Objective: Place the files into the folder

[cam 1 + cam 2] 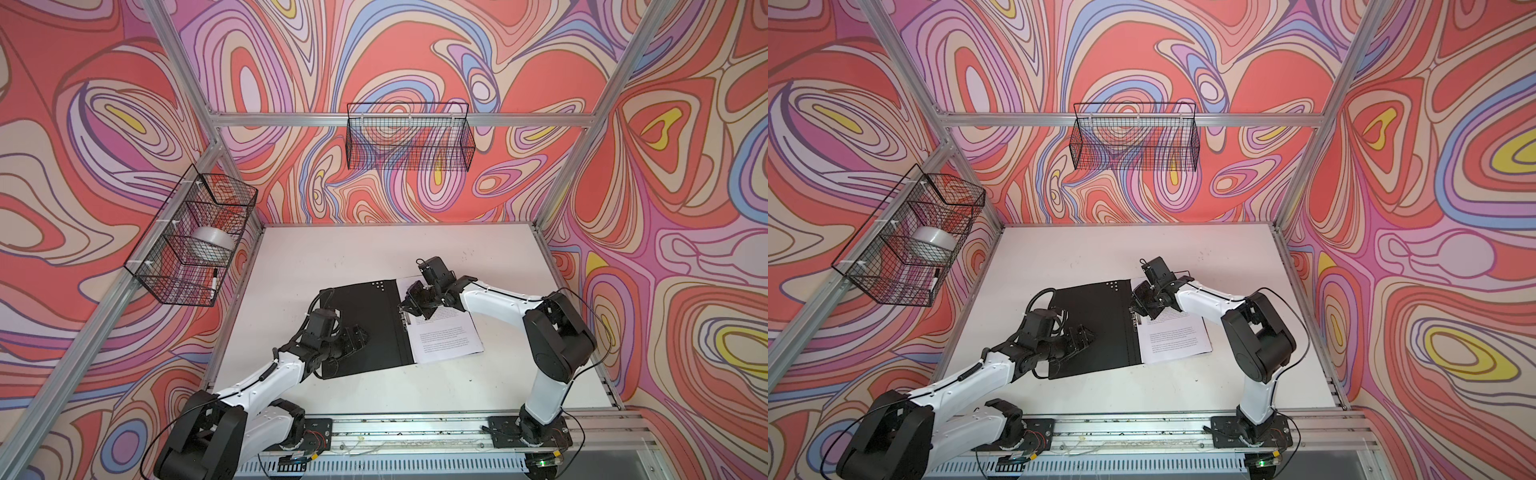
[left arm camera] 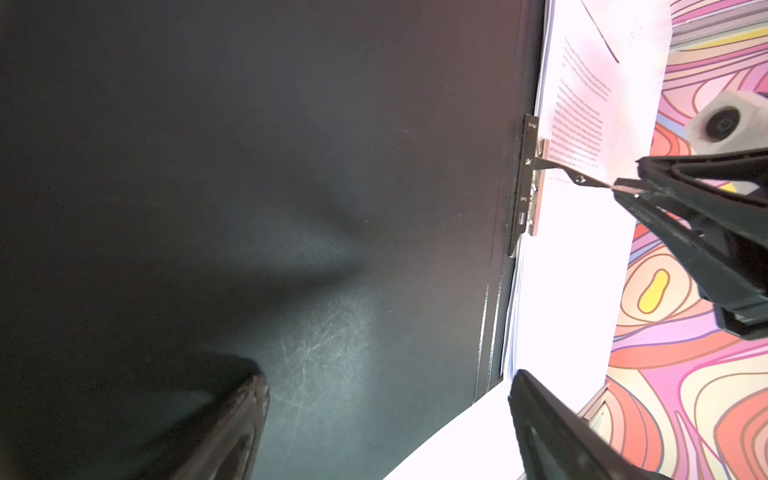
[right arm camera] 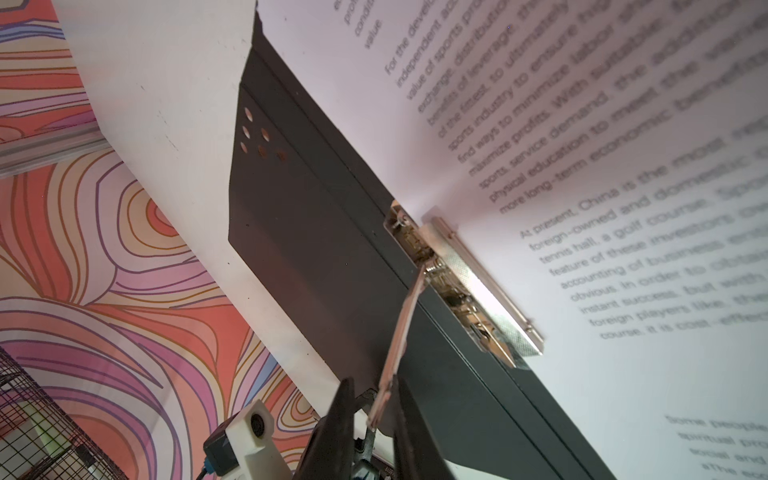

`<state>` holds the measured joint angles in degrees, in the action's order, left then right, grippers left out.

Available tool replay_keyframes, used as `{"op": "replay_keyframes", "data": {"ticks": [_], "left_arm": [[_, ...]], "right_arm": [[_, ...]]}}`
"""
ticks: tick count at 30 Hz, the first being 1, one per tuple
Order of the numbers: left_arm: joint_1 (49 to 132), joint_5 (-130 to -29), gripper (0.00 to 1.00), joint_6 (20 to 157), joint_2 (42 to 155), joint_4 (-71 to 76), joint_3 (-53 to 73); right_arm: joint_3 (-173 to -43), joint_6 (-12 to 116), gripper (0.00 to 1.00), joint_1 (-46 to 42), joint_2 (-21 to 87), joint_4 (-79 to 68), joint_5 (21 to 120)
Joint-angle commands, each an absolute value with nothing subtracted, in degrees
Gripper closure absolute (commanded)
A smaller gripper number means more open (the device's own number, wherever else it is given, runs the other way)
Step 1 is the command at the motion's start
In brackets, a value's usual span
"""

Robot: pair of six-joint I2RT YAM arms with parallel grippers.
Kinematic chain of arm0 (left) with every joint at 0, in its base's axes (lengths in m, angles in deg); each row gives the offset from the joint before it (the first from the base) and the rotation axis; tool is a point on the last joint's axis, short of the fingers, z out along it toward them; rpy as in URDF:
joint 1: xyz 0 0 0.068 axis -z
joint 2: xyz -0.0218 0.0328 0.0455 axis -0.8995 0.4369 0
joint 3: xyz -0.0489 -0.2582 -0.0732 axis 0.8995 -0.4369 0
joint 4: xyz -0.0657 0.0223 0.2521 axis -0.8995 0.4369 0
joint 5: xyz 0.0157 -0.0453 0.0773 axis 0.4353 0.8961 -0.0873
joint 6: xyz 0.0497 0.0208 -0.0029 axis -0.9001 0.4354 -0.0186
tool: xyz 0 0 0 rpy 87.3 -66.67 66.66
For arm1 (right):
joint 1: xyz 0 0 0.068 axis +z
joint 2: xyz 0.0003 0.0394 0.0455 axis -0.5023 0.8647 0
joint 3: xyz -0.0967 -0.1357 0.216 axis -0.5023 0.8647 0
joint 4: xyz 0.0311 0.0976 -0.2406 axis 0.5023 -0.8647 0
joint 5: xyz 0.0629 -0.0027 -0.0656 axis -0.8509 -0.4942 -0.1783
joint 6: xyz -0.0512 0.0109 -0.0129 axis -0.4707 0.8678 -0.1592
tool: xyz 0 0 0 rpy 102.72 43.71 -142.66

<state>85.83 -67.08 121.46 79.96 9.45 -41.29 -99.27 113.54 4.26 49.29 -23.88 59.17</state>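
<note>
The right end effector [image 3: 376, 399] is pinching the tip of the clip lever [image 3: 403, 324], which is standing raised off the folder's spine. The step in hand looks like working this lever so that the metal clip [image 3: 469, 291] clamps the sheets. To do it well, the lever should be swung along its own hinge arc and not dragged sideways. The grip is sitting on a thin metal tip that could slip out, and any sideways pull could shift the folder [image 1: 365, 316].

The left end effector [image 1: 357, 336] is spread wide and hanging low over the folder's bare black half. Whether it is touching the flap I cannot tell. Pressing down there would probably be steadying the folder.

The folder is lying open, black side up, about midway across the surface [image 1: 332, 249]. The files [image 1: 449, 336] are lying on the half nearer the surface's right edge, their inner edge at the clip, directly beside the right end effector.
</note>
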Motion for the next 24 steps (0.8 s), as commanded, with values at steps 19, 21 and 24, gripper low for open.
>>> {"op": "replay_keyframes", "data": {"ticks": [19,21,24], "left_arm": [[85.7,-69.4,0.09,122.1,81.0,14.2,-43.4],[85.6,-69.5,0.09,122.1,81.1,14.3,-43.4],[85.7,-69.7,0.09,122.3,81.6,14.4,-43.4]], "right_arm": [[-96.9,112.7,0.86,4.3,47.8,-25.6,58.0],[-96.4,112.7,0.87,4.2,47.3,-25.6,57.9],[-95.3,112.9,0.88,4.2,47.0,-25.6,58.0]]}}
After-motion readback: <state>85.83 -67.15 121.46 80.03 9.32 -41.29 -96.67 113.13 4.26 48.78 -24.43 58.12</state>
